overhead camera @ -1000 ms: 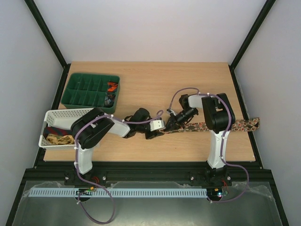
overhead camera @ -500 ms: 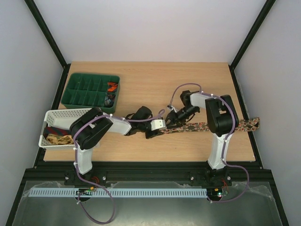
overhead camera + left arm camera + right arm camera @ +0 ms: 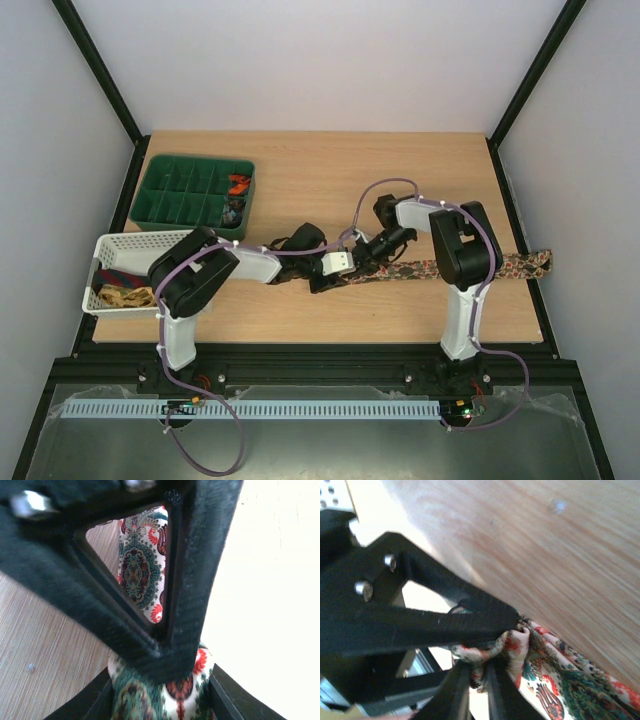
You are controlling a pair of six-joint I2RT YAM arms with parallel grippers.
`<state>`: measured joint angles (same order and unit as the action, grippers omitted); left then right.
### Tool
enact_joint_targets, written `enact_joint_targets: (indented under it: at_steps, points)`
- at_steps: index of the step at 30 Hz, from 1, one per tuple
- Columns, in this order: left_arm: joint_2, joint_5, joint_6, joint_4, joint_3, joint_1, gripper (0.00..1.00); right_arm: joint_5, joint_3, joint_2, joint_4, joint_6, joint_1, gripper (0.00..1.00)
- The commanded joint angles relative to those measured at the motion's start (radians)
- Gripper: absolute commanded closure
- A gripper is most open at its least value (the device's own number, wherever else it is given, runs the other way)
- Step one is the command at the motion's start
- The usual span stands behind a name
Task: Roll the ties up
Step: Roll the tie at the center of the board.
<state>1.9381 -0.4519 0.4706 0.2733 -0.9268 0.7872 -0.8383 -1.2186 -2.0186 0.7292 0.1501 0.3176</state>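
My left gripper (image 3: pixel 160 702) holds one end of the flowery tie (image 3: pixel 405 270) between its jaws. My right gripper (image 3: pixel 477 680) pinches a bunch of that same end, jaws nearly together. The rest lies flat across the table (image 3: pixel 300 190), hanging past its right edge.

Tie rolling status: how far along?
Done: two small coils sit in the green tray. In hand: the left hand and right hand both pinch one end of the floral tie, which lies mostly flat across the table. Left: finishing that roll, plus the ties in the white basket.
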Motion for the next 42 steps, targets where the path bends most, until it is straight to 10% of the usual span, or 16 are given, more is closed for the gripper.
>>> enact_joint_targets:
  at_steps: [1, 11, 21, 30, 36, 42]
  points:
    - [0.022, 0.037, 0.0, -0.114, 0.007, -0.002, 0.62, 0.082, -0.009, -0.041, 0.024, 0.01, -0.001, 0.97]
    - [-0.031, -0.017, -0.004, 0.013, 0.049, -0.027, 0.33, 0.073, 0.02, -0.108, 0.062, 0.043, -0.093, 0.98]
    - [0.03, -0.067, -0.089, 0.288, 0.076, 0.015, 0.25, 0.082, 0.008, -0.179, 0.071, 0.072, -0.155, 0.99]
    - [0.102, -0.065, -0.177, 0.303, 0.009, 0.04, 0.34, 0.086, 0.049, -0.142, 0.025, 0.049, -0.158, 0.99]
    - [0.057, 0.029, -0.1, 0.231, 0.062, 0.036, 0.58, -0.018, 0.083, -0.098, -0.018, 0.007, -0.148, 0.98]
    - [0.001, 0.097, 0.04, 0.125, 0.111, 0.034, 0.63, -0.054, 0.035, -0.033, 0.07, 0.033, -0.148, 0.68]
